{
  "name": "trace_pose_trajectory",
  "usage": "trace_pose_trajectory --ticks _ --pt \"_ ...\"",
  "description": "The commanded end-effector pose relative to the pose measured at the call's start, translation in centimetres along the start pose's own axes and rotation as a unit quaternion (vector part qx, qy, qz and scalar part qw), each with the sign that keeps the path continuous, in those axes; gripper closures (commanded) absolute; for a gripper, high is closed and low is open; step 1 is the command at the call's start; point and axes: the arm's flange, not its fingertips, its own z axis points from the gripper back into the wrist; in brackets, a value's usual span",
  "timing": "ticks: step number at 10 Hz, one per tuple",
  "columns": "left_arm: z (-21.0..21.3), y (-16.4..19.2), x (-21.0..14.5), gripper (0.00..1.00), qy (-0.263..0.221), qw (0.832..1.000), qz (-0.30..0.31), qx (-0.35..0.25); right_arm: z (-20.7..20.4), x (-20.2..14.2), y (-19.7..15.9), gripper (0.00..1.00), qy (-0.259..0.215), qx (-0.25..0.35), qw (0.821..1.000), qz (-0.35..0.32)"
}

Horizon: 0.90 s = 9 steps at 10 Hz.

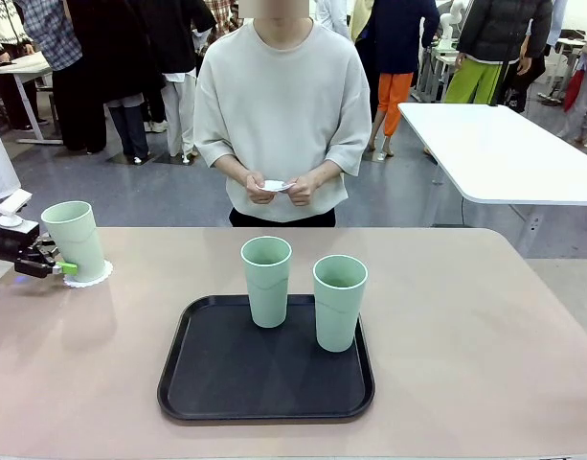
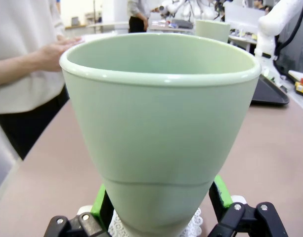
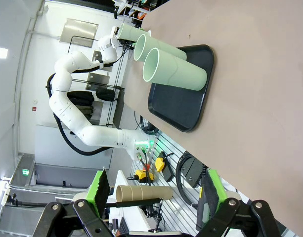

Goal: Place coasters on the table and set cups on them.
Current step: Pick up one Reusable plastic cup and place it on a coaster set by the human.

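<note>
One pale green cup [image 1: 75, 240] [image 2: 161, 113] stands upright on a white scalloped coaster [image 1: 94, 277] [image 2: 193, 223] at the tan table's [image 1: 465, 335] far left. My left gripper [image 1: 58, 266] [image 2: 158, 202] is open, its green pads [image 2: 101, 205] standing on either side of that cup's narrow base. Two more cups [image 1: 266, 281] [image 1: 339, 302] [image 3: 178, 71] stand on the black tray [image 1: 207, 383] [image 3: 183, 106] at the middle. The person across the table holds another coaster [image 1: 276, 185] in both hands. My right gripper [image 3: 155, 197] is open beyond the table's edge, with nothing between its fingers.
A white rectangular table [image 1: 504, 153] stands behind at the right. Several people stand in the background. Bare tan tabletop lies on both sides of the tray and behind it.
</note>
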Motion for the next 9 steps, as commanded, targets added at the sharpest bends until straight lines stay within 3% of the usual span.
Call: trace_pose_trajectory --ticks 1,6,9 --pt "0.0 0.3 0.1 0.0 0.025 1.0 0.004 -0.012 0.0 0.1 0.2 0.0 -0.002 0.008 1.0 0.007" --pt "1.3 0.0 0.5 0.0 0.082 0.996 0.004 -0.034 0.0 0.1 0.2 0.0 -0.002 0.008 1.0 0.007" --pt "2.8 0.2 1.0 0.0 0.089 0.996 -0.006 -0.022 0.0 0.1 0.2 0.0 -0.002 0.008 1.0 0.007"
